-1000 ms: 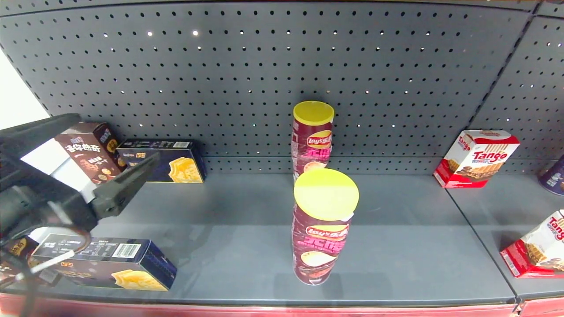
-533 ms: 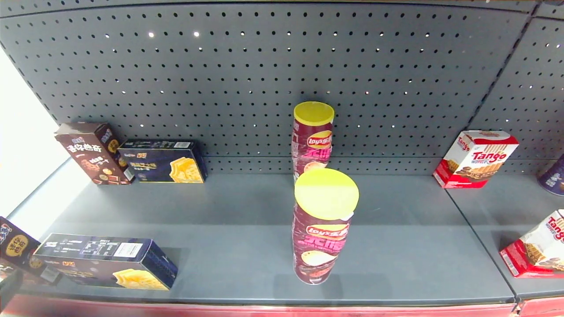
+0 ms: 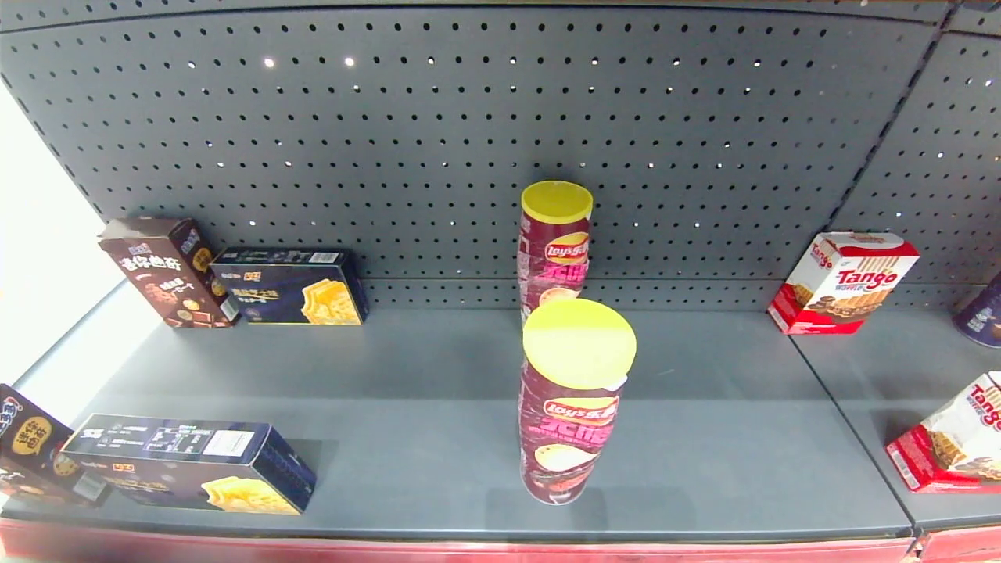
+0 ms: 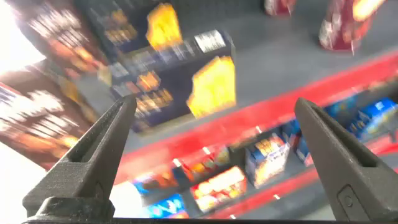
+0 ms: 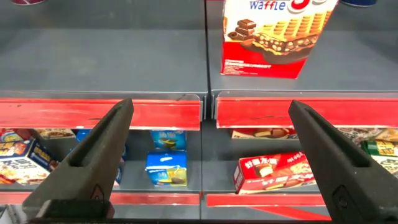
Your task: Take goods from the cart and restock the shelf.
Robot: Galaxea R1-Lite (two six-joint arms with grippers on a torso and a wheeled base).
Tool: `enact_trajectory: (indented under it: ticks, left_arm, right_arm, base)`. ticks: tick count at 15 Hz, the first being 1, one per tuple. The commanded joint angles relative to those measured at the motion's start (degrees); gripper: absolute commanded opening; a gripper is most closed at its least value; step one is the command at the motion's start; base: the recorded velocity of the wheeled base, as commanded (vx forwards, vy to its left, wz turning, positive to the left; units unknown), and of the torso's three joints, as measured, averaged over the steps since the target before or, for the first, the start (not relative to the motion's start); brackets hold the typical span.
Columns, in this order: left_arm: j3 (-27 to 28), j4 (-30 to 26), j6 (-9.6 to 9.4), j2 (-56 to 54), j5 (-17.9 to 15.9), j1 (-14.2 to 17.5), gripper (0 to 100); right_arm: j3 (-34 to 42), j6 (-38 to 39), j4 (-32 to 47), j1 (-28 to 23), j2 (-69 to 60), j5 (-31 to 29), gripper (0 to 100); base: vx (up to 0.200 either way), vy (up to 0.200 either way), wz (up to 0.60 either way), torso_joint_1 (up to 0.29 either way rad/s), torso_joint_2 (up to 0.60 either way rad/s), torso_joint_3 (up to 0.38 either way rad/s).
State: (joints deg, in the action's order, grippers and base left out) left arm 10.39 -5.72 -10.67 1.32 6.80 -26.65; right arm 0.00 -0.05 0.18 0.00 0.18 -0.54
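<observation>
Two maroon crisp tubes with yellow plastic lids stand upright in the middle of the flat grey metal shelf. The front tube is near the edge. The rear tube stands directly behind it, apart from it, against the grey perforated back panel.

At the back on the left, a brown cardboard biscuit box stands tilted, touching a dark blue carton with a yellow picture that lies beside it. A second dark blue carton lies near the front left edge. Another brown box sits just beside it at the shelf's end, where bright light comes in from the side.

A seam divides this bay from the next one to the right. There, a red-and-white wafer box leans at the back and a second wafer box sits nearer the front. A glossy red price rail runs along the shelf's front lip.

The left hand hangs with its jaws spread wide and holds nothing. It is in front of the rail, by the dark blue cartons. The blurred shapes on the tier below it look like more packets. The right hand is also spread wide and holds nothing. It faces the rail below a wafer box, with a lower shelf of boxed goods underneath.
</observation>
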Motion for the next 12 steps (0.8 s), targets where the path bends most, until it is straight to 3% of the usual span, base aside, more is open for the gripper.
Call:
enact_trajectory:
  ticks: [1, 3, 5, 7, 8, 9, 12]
  left_arm:
    - [-10.39, 12.22, 0.82, 4.31, -1.09, 11.8, 100]
    - [-10.39, 9.5, 0.74, 7.74, -2.06, 21.11, 100]
    - [-10.39, 9.41, 0.82, 4.48, -7.15, 28.32, 100]
    - [-10.39, 9.23, 1.35, 2.64, -7.86, 29.02, 100]
    - [-10.39, 9.32, 1.26, 1.32, -8.12, 26.3, 100]
    - [-10.39, 9.32, 1.35, -0.17, -7.51, 25.77, 100]
    - [-10.39, 9.32, 3.11, -1.14, -7.94, 26.65, 100]
  right_arm:
    - [0.0, -0.04, -0.01, 0.0, 0.08, 0.01, 100]
    - [0.0, -0.04, -0.01, 0.0, 0.08, 0.01, 100]
    - [0.0, -0.04, -0.01, 0.0, 0.08, 0.01, 100]
    - [0.0, -0.04, -0.01, 0.0, 0.08, 0.01, 100]
    - [0.0, -0.04, -0.01, 0.0, 0.08, 0.01, 100]
    - [0.0, -0.04, -0.01, 0.0, 0.08, 0.01, 100]
    - [0.0, -0.04, -0.01, 0.0, 0.08, 0.01, 100]
  base:
    - [0.0, 0.0, 0.0, 0.0, 0.0, 0.0]
    - [0.0, 0.0, 0.0, 0.0, 0.0, 0.0]
    - [0.0, 0.0, 0.0, 0.0, 0.0, 0.0]
    - [0.0, 0.0, 0.0, 0.0, 0.0, 0.0]
    - [0.0, 0.0, 0.0, 0.0, 0.0, 0.0]
    - [0.0, 0.0, 0.0, 0.0, 0.0, 0.0]
    - [0.0, 0.0, 0.0, 0.0, 0.0, 0.0]
